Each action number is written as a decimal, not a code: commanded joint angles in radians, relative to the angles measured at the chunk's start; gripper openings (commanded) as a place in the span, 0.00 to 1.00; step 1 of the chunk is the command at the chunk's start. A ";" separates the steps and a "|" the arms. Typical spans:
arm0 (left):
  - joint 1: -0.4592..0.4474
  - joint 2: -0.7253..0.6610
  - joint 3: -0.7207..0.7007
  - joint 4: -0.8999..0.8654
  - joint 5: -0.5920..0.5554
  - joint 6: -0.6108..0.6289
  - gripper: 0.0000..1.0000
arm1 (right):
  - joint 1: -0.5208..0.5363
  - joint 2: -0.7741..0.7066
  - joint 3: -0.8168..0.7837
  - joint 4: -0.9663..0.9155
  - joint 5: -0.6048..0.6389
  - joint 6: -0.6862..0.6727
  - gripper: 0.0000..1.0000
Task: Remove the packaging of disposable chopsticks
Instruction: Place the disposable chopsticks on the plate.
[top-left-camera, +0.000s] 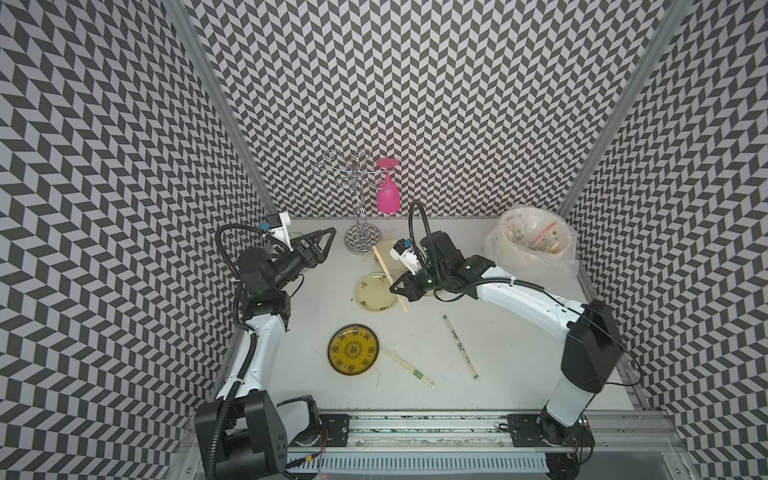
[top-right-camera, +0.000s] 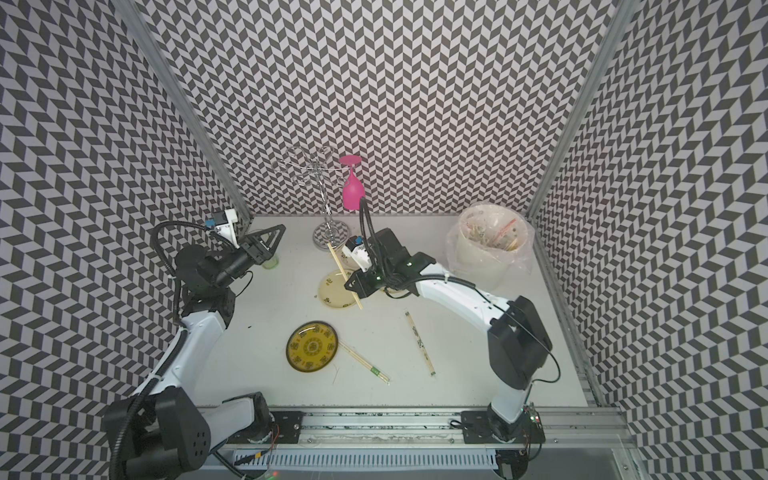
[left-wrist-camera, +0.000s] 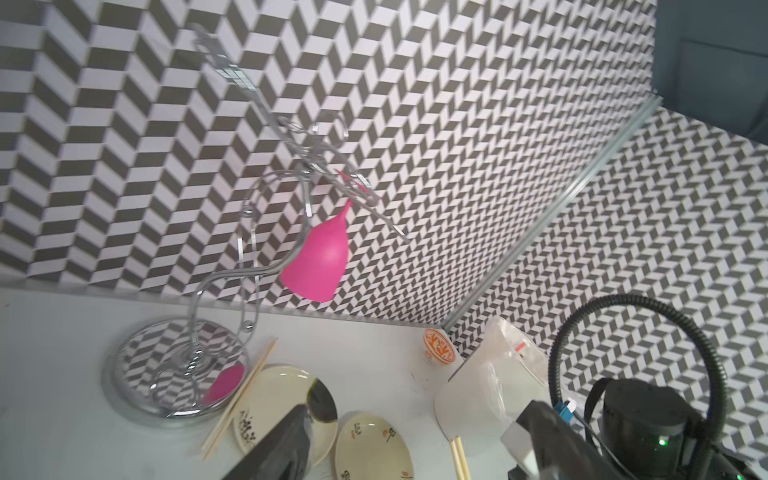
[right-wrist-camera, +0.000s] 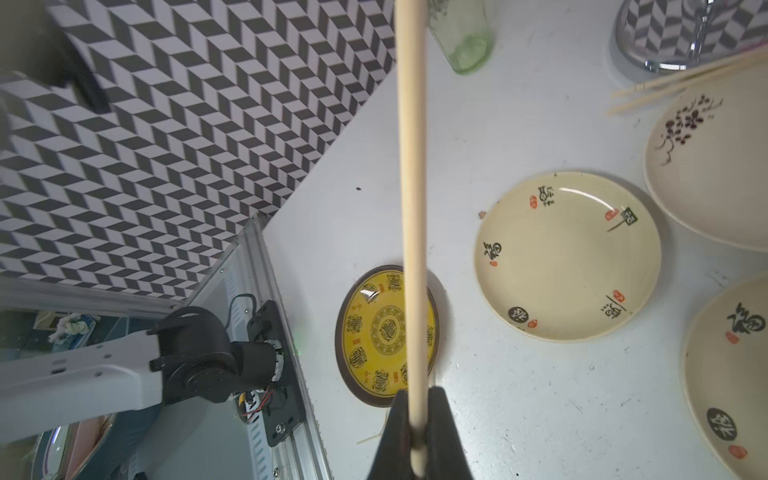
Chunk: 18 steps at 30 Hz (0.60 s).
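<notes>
Disposable chopsticks (top-left-camera: 384, 269): one bare pair was clamped in the right claw (top-left-camera: 394, 287). The jaws were closed tight on the wood, nearer the pair's front end than its back end. In the right wrist view the sticks (right-wrist-camera: 411, 208) ran straight out of the pinch (right-wrist-camera: 415, 436). In both top views this pair ran diagonally across the middle cream plate (top-left-camera: 370, 297).

The left claw (top-left-camera: 328, 241) was raised near the back left corner of the surface (top-left-camera: 498, 365). Its jaws stood apart and gripped nothing. A green glass (top-right-camera: 270, 262) stood just beside it.

A second bare pair (left-wrist-camera: 237, 399) lay against the base of the chrome rack (left-wrist-camera: 174, 365) and crossed the rim of the flower-printed plate (left-wrist-camera: 270, 390).

Packaging was still in place on two pairs:
- The printed sleeve (top-left-camera: 459, 347), clear with small black-and-white marks, lay on open surface in front of the right arm. Its sticks were inside, and it lay apart from every plate.
- The green-banded sleeve (top-left-camera: 409, 369), also with its sticks inside, lay diagonally, with one end just beside the rim of the yellow plate (top-left-camera: 353, 349).

A cream bin (top-left-camera: 515, 257) lined with a crinkled clear bag stood in the back right corner, with scraps visible inside. A pink goblet (top-left-camera: 387, 195) hung upside down from the rack at the back wall.
</notes>
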 joint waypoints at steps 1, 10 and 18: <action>-0.003 -0.019 0.016 -0.039 -0.054 0.020 0.82 | -0.001 0.112 0.128 -0.079 0.033 0.029 0.00; 0.000 -0.059 -0.008 -0.109 -0.094 0.084 0.81 | 0.001 0.450 0.459 -0.300 0.029 0.014 0.00; 0.008 -0.044 -0.005 -0.108 -0.068 0.066 0.80 | 0.001 0.519 0.488 -0.295 0.018 0.061 0.00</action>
